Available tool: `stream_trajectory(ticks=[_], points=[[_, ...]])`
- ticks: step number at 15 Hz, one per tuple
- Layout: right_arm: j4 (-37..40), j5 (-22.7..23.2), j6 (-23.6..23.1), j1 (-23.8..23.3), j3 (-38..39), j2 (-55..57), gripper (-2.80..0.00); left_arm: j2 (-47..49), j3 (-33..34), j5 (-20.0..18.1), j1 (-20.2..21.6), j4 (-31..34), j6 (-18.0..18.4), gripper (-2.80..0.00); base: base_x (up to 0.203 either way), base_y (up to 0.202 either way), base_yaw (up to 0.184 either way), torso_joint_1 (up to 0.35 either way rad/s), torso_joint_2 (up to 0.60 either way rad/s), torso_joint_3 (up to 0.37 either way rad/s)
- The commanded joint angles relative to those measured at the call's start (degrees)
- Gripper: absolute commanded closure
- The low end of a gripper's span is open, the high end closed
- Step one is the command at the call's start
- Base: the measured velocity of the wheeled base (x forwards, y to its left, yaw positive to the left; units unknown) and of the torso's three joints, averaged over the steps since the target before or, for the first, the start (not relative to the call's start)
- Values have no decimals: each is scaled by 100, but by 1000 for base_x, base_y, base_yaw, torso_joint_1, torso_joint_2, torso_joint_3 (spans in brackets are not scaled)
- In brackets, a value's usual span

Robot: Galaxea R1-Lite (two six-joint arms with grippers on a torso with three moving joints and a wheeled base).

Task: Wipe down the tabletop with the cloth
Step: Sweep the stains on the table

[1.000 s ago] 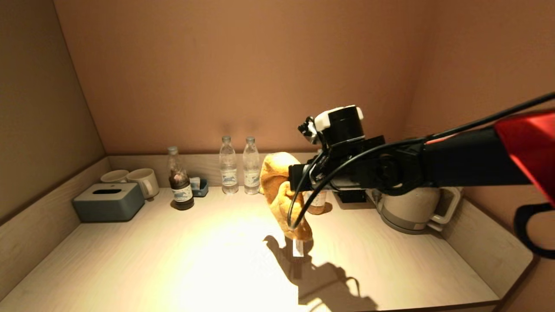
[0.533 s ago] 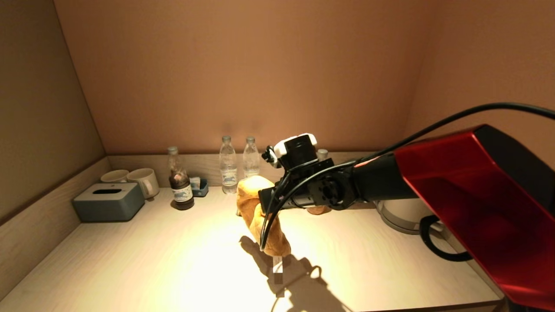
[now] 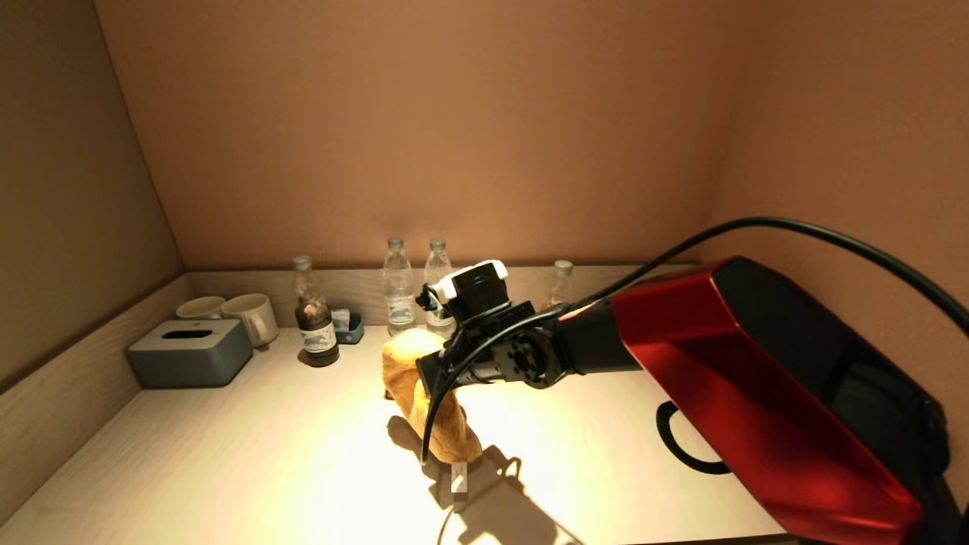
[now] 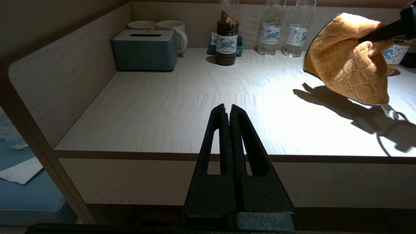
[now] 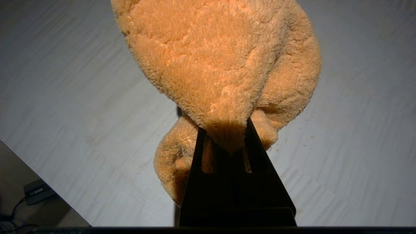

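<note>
While the right gripper (image 3: 421, 376) hangs over the middle of the tabletop (image 3: 227, 454), its fingers are pressed together on the orange cloth (image 3: 424, 393). The cloth droops in a bunch under them, its lower end with a small white tag close to the wood; I cannot tell if it touches. The left gripper (image 4: 228, 111) waits at the near edge, on the left side, its fingers together with nothing between them. Along the far wall stand a grey tissue box (image 3: 189, 352), two mugs (image 3: 250, 316), a dark bottle (image 3: 318, 337) and two water bottles (image 3: 399, 291)
</note>
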Motion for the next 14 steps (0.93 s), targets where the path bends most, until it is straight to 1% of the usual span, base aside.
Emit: stream_trajectory(ticks=[1, 3, 5, 7, 9, 10, 12, 14], points=[[-8, -1, -30, 43, -358, 377, 0, -2, 0, 2, -1, -3, -3, 0, 0, 0, 0, 0, 0, 0], [-8, -6, -39, 110, -573, 552, 0, -2, 0, 2, -1, -3, -3, 0, 0, 0, 0, 0, 0, 0], [14, -40, -54, 168, -981, 832, 0, -2, 0, 2, -1, -3, -3, 0, 0, 0, 0, 0, 0, 0], [25, -50, -72, 201, -1094, 921, 0, -2, 0, 2, -1, -3, -3, 0, 0, 0, 0, 0, 0, 0], [-1, -88, -254, 280, -1251, 1188, 0, -2, 0, 2, -1, -3, -3, 0, 0, 0, 0, 0, 0, 0], [-19, -203, -482, 295, -1258, 1308, 0, -2, 0, 2, -1, -3, -3, 0, 0, 0, 0, 0, 0, 0], [-88, -251, -624, 309, -1260, 1432, 0, -2, 0, 2, -1, -3, -3, 0, 0, 0, 0, 0, 0, 0], [-298, -251, -668, 318, -1260, 1546, 0, -2, 0, 2, -1, -3, -3, 0, 0, 0, 0, 0, 0, 0]])
